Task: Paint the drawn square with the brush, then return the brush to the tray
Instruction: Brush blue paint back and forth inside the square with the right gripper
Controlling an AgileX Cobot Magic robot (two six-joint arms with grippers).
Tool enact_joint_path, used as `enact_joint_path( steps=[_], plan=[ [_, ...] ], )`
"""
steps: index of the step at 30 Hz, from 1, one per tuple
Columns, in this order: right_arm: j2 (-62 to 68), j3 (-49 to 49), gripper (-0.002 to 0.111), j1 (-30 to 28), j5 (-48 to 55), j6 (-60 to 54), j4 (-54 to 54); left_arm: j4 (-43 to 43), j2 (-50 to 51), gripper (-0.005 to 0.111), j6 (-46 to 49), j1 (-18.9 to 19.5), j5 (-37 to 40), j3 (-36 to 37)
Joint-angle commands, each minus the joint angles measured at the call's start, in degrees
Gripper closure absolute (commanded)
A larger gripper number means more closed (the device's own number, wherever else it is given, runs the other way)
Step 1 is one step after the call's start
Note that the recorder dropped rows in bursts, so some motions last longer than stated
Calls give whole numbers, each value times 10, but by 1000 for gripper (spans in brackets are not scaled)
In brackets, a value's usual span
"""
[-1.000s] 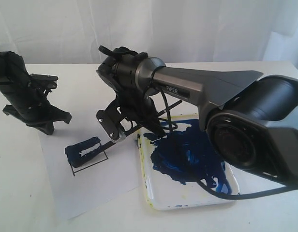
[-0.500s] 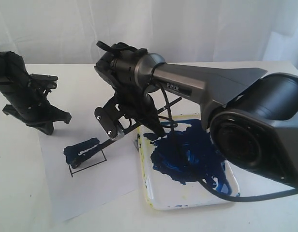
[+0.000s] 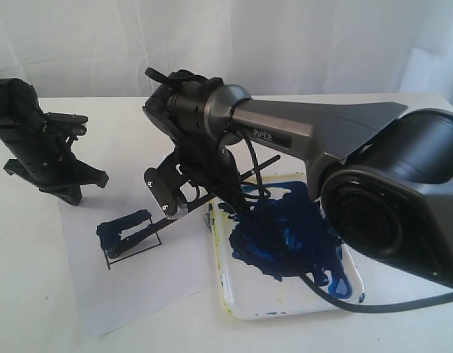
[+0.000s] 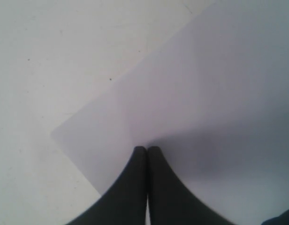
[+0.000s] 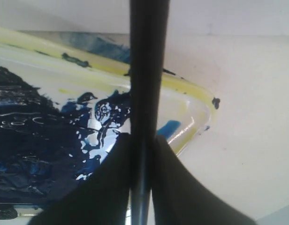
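Right gripper (image 3: 171, 204) is clamped on the brush (image 3: 265, 163) mid-shaft; the wrist view shows both fingers (image 5: 175, 187) pinching the black handle, no slack visible; left gripper (image 4: 142, 150) has its fingers pressed together on nothing, parked over the far-left corner of the paper (image 3: 138, 287).

Change over the last second: right wrist has crept left and a bit up; the brush tip has tracked left with it across the square (image 3: 129, 234); the square itself also sits slightly further left than before, so my read is the bristles are dragging the paper a little; the left arm hasn't moved and isn't pinning the sheet.

Meaning: a stroke is under way and painting isn't finished; return to the tray (image 3: 285, 312) not started; a sliding sheet risks paint going outside the outline.

Square: left of the tray, on the paper, near-left of the right gripper; far half smeared dark blue with thin white gaps; near half bare white, thin black outline plain there; outline skewed.

Brush: long, thin, black; angled from over the tray's far side down-left to the square; tip lost against the blue, can't tell exact contact.

Tray: right of the paper, big wet blue blotch, yellow-stained rim.
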Motion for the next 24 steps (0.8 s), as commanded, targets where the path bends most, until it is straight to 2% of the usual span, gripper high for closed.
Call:
enact_joint_path(
  steps=[1,24],
  plan=[
    [-6,2,108,4,3,5,2,10,9,107,1,2,14,3],
    [-6,20,108,4,3,12,5,10,9,107,1,2,15,3]
  ],
)
